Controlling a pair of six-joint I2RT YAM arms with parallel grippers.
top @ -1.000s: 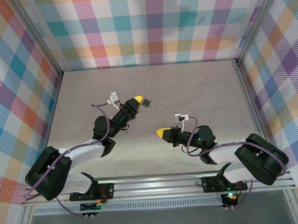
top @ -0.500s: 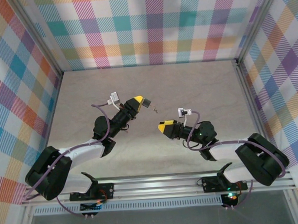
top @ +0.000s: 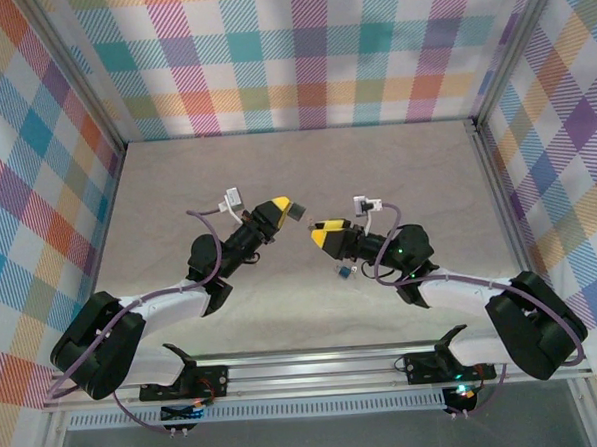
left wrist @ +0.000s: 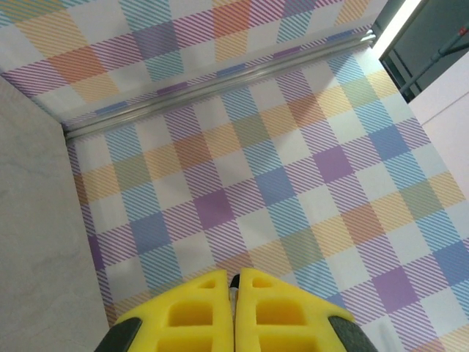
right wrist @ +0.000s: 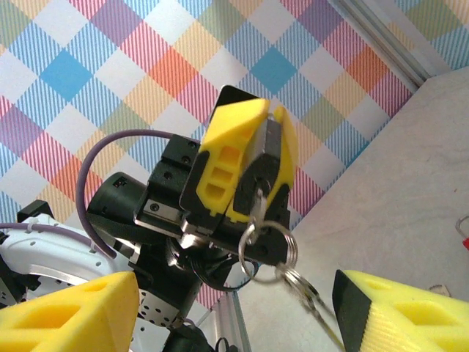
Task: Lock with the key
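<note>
My left gripper point(top: 290, 210) is raised over the middle of the table and is shut on a dark grey padlock with the key point(right wrist: 258, 199) in its end. The right wrist view shows the padlock pinched between that gripper's yellow fingers point(right wrist: 231, 158). A chain of split rings point(right wrist: 268, 242) hangs below it, with another thin key point(right wrist: 311, 302) dangling at the end. In the left wrist view a thin dark tip point(left wrist: 235, 281) pokes out between the closed pads. My right gripper point(top: 320, 232) faces the left one from close by. It is open, and its fingertips point(right wrist: 80, 308) stand either side of the hanging rings without touching them.
A small blue object point(top: 341, 272) with a bit of silver beside it lies on the grey table point(top: 177, 190) just below my right gripper. Checked walls point(top: 300, 53) enclose the table on three sides. A red speck point(right wrist: 463, 229) shows at the edge of the right wrist view.
My right gripper has opened and risen toward the left gripper's tip. The small blue object now shows on the table beneath it. The left gripper has barely moved.
</note>
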